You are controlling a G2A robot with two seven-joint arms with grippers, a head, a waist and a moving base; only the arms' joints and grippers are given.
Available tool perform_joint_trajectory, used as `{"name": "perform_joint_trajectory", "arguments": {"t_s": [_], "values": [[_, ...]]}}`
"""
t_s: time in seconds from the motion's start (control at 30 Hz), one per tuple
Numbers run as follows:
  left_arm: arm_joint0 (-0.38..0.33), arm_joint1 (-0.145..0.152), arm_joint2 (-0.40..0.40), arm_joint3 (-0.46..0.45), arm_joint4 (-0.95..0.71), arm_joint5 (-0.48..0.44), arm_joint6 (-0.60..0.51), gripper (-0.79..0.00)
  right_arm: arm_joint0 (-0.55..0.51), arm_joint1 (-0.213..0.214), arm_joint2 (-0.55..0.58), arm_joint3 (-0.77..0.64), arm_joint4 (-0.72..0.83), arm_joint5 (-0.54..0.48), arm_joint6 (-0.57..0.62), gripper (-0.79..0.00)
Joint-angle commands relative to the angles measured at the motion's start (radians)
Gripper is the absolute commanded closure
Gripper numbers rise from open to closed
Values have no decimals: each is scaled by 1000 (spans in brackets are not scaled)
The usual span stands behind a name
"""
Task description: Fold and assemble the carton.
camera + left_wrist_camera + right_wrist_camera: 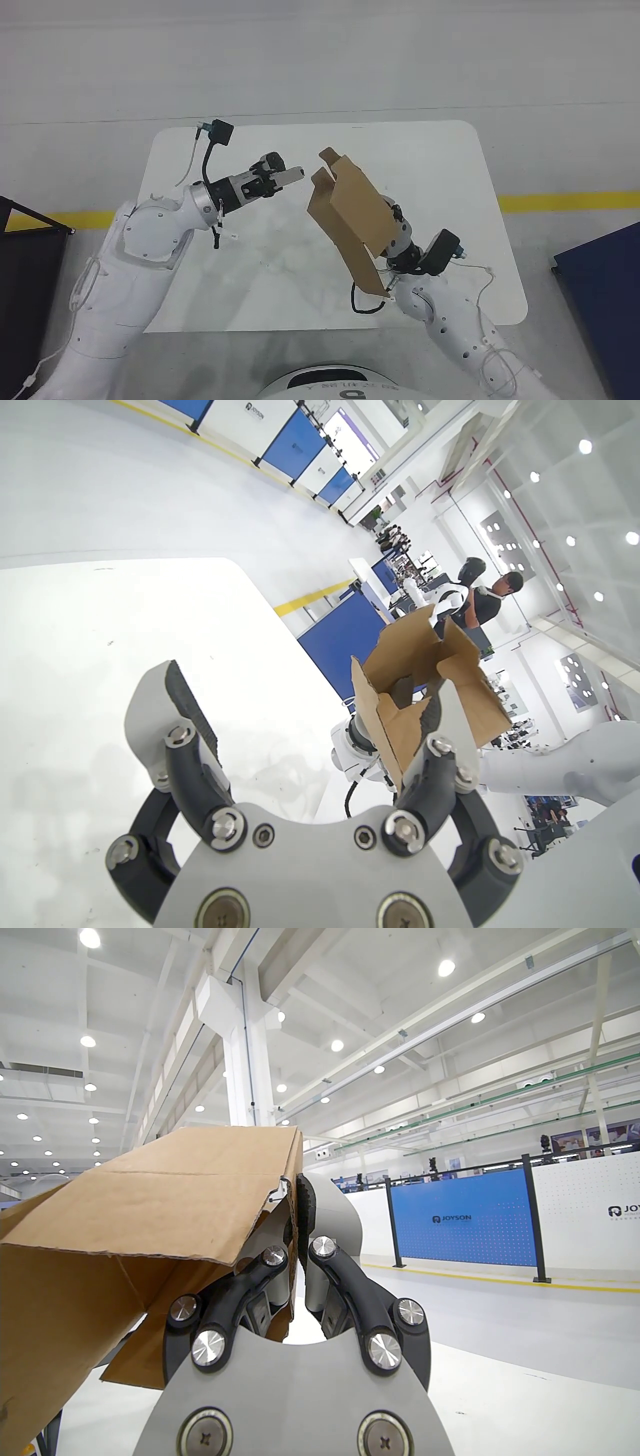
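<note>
A brown cardboard carton (350, 215) is held tilted above the white table (440, 160), its open end with loose flaps pointing up and back. My right gripper (296, 1208) is shut on one carton wall (150, 1208), pinching the thin cardboard between its pads. Seen from the top, that gripper (397, 238) sits at the carton's right side near its lower part. My left gripper (292, 177) stands open a short way left of the carton's top, with nothing between its fingers. Past those open fingers (190, 705) the left wrist view shows the carton (425, 680), apart from them.
The table's left and back parts are bare (230, 270). Blue partition panels (600, 290) stand off the table's right side, and a dark panel (25, 260) off its left. A yellow floor line (570, 200) shows to the table's left and right.
</note>
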Motion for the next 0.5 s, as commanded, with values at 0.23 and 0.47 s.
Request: {"name": "perform_joint_trajectory", "arguments": {"t_s": [0.23,0.47], "values": [[-2,-3,30,6,23,-13,12,-785,-10,-2,9,-14,17,8,32,0],[0,-2,13,26,44,3,34,-785,-20,-7,12,-14,9,-13,35,0]]}}
